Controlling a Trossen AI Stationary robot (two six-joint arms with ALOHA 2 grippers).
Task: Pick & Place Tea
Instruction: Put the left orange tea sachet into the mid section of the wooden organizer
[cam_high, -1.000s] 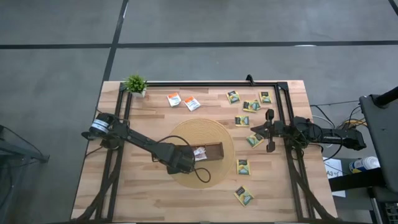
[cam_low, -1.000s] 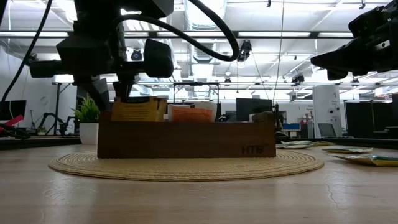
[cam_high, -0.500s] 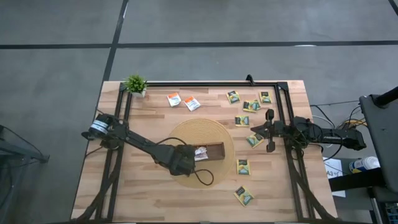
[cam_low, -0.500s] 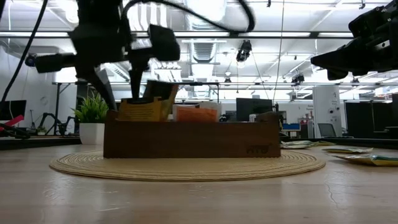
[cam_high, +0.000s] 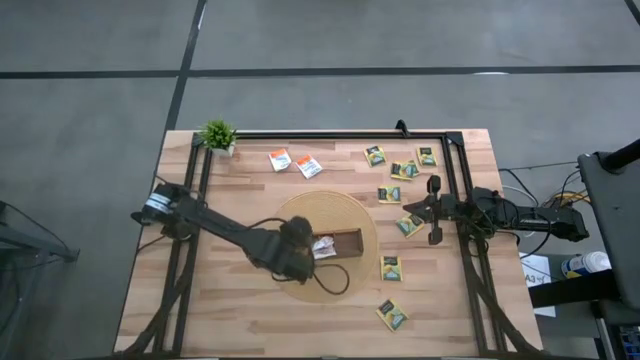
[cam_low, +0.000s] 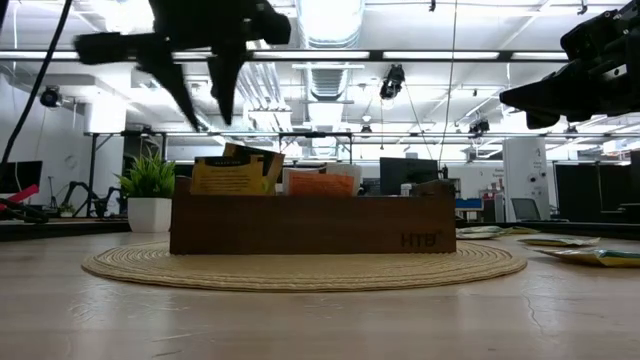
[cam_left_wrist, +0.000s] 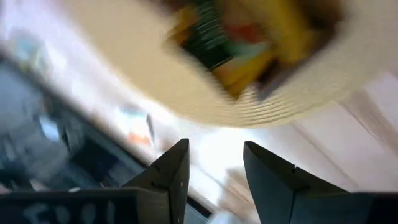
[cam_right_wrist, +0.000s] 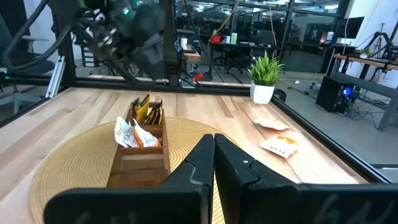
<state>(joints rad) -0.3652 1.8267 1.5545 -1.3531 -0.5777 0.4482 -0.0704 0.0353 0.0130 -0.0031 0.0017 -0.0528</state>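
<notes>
Several tea sachets (cam_low: 232, 172) stand upright at one end of the wooden tray (cam_low: 310, 222), directly below the left gripper (cam_low: 200, 85), whose fingers hang apart and empty: I judge a release step just finished. Next move calls for travel to the loose sachets (cam_high: 402, 170) lying flat on the table (cam_high: 240, 320) beyond the woven mat (cam_high: 300, 210). The right gripper (cam_high: 433, 210) waits near them, fingers closed together. Tray walls and black frame rail (cam_high: 330, 134) limit low approaches.

– Can you read the sachets (cam_left_wrist: 239, 46) in your left wrist view?
– No, they blur into smears. The tray (cam_high: 338, 243) end sits hidden under your left gripper (cam_high: 297, 240) from above.
</notes>
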